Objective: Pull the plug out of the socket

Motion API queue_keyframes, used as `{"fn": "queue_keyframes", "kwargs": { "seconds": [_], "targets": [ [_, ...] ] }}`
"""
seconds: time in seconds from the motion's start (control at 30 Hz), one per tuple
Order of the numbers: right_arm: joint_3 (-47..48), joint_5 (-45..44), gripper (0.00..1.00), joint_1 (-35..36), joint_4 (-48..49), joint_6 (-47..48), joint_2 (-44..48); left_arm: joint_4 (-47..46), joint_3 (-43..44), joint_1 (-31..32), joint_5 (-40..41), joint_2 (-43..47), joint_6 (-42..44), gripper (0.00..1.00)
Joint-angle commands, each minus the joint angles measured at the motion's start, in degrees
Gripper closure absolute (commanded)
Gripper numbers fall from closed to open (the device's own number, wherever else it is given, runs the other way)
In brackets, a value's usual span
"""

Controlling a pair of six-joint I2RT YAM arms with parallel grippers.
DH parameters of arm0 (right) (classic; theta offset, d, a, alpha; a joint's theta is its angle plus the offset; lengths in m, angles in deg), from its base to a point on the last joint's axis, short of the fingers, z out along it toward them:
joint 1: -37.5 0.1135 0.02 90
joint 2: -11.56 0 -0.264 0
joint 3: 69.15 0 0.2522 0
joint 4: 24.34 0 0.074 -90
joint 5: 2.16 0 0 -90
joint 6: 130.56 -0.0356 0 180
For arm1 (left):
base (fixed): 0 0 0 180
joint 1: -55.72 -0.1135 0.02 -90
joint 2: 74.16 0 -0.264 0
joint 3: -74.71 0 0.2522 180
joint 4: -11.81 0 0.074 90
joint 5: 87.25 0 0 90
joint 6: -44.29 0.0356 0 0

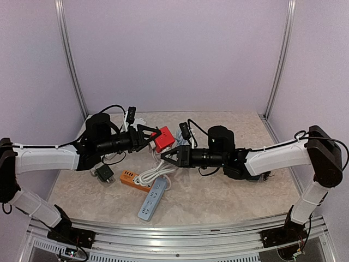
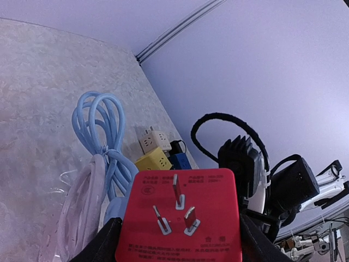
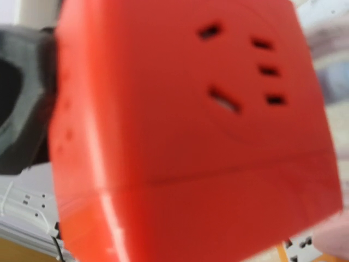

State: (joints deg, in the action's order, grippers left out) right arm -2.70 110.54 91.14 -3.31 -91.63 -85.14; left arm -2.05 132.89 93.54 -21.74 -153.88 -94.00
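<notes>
The socket point(image 1: 164, 138) is a red cube held off the table by my left gripper point(image 1: 157, 140), which is shut on its sides. In the left wrist view the socket point(image 2: 180, 218) turns three metal prongs toward the camera, with a black finger point(image 2: 103, 243) on either side. The right wrist view is filled by the socket point(image 3: 185, 136); the holes on that face are empty. My right gripper point(image 1: 164, 157) is just below and in front of the cube, its jaws drawn to a point. The cube hides its fingers from its own camera. The plug is hidden.
Below the grippers lie a coiled white cord point(image 1: 155, 172), an orange power strip point(image 1: 133, 180), a pale blue power strip point(image 1: 152, 199) and a black adapter point(image 1: 103, 173). A light blue cable point(image 2: 101, 125) and a yellow cube point(image 2: 152, 160) lie further back.
</notes>
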Motion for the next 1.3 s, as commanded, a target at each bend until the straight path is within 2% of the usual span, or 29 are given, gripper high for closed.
{"fn": "queue_keyframes", "kwargs": {
  "seconds": [0.0, 0.13, 0.43, 0.83, 1.1, 1.27],
  "targets": [
    [1.09, -6.81, 1.00, -0.30, -1.28, -5.63, -1.41, -3.27, 0.58, 3.10, 10.95, 4.14, 5.83, 0.76],
    [0.57, -7.71, 1.00, -0.21, 0.47, -8.33, -2.13, -1.04, 1.49, 5.98, 15.41, 4.92, 8.99, 0.76],
    [0.81, -11.76, 1.00, -0.23, -1.03, -7.73, -1.36, -0.51, 1.45, 7.18, 17.33, 5.32, 9.49, 0.76],
    [1.56, -11.56, 1.00, -0.30, -9.93, 14.96, 4.51, -0.44, 2.22, 0.66, 2.46, 7.62, 5.91, 0.76],
    [3.56, -9.87, 1.00, -0.14, -15.82, 24.44, 5.95, -1.79, 2.00, -0.01, 1.60, 7.40, 4.39, 0.77],
    [3.01, -11.20, 1.00, -0.13, -16.85, 24.38, 7.59, -2.90, 1.98, 0.13, 2.05, 6.46, 4.03, 0.77]
  ]
}}
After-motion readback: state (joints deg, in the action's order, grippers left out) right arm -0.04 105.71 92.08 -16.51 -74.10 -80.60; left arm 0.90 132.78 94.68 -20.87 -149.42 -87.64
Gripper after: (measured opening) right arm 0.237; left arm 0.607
